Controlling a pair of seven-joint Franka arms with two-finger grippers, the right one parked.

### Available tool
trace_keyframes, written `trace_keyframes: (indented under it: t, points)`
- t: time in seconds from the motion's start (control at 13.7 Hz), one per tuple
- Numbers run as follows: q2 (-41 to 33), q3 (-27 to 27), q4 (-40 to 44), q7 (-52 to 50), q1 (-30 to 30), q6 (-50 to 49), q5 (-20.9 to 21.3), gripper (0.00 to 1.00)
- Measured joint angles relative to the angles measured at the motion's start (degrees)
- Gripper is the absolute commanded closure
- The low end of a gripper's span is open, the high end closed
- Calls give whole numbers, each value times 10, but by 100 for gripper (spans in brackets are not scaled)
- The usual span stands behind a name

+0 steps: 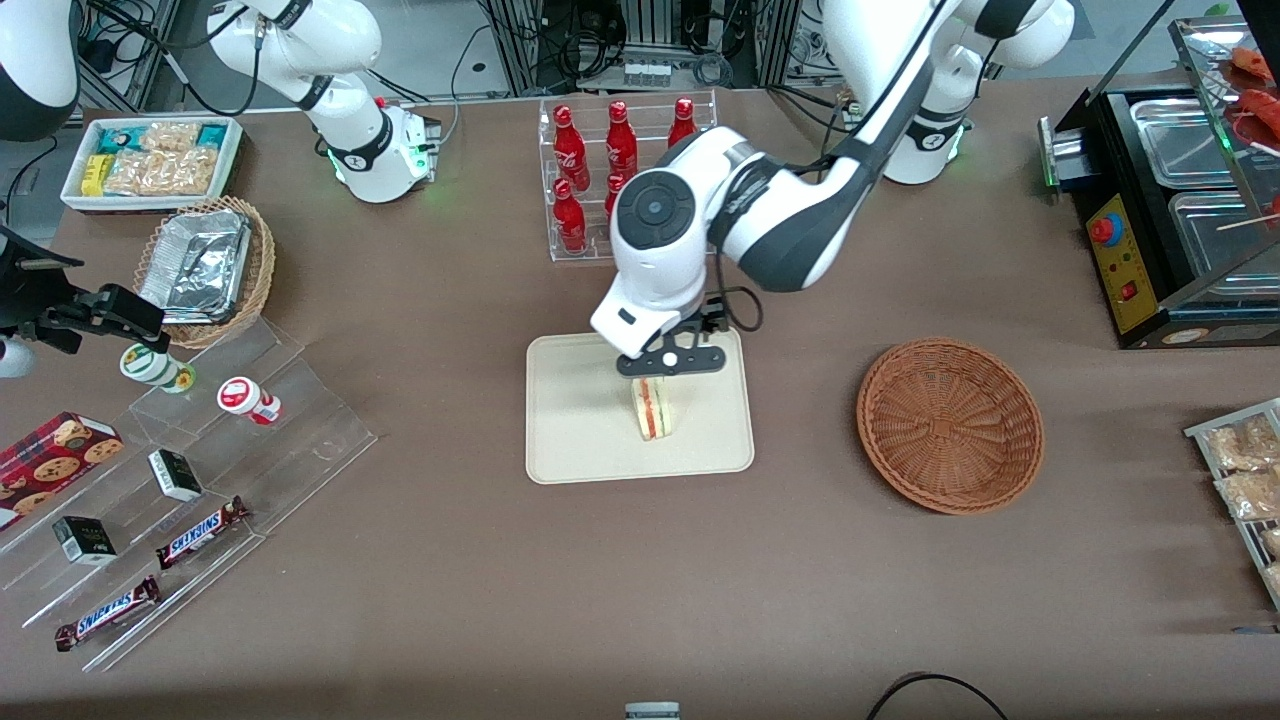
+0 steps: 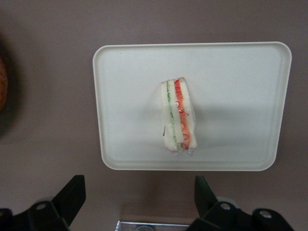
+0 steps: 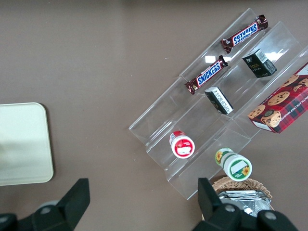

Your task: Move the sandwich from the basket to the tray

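Observation:
The sandwich (image 1: 652,408) stands on its edge on the cream tray (image 1: 580,420), near the tray's middle, its red and green filling layers showing. My left gripper (image 1: 668,362) hovers well above the sandwich, open, and holds nothing. In the left wrist view the sandwich (image 2: 178,115) rests on the tray (image 2: 231,96), apart from the gripper (image 2: 138,195), whose two dark fingers stand wide apart with only table between them. The reddish-brown woven basket (image 1: 950,425) sits beside the tray toward the working arm's end, with nothing in it; its rim (image 2: 2,91) just shows.
A clear rack of red bottles (image 1: 610,175) stands farther from the camera than the tray. Toward the parked arm's end are a tan wicker basket with foil containers (image 1: 205,265), a white bin of snacks (image 1: 150,160) and an acrylic step stand (image 1: 200,470). A black food warmer (image 1: 1170,200) lies toward the working arm's end.

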Motion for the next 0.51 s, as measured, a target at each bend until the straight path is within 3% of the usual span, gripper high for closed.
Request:
trace_keyframes:
  t: [0.51]
  points:
    - [-64,9,-24,152,103,-94,10,0]
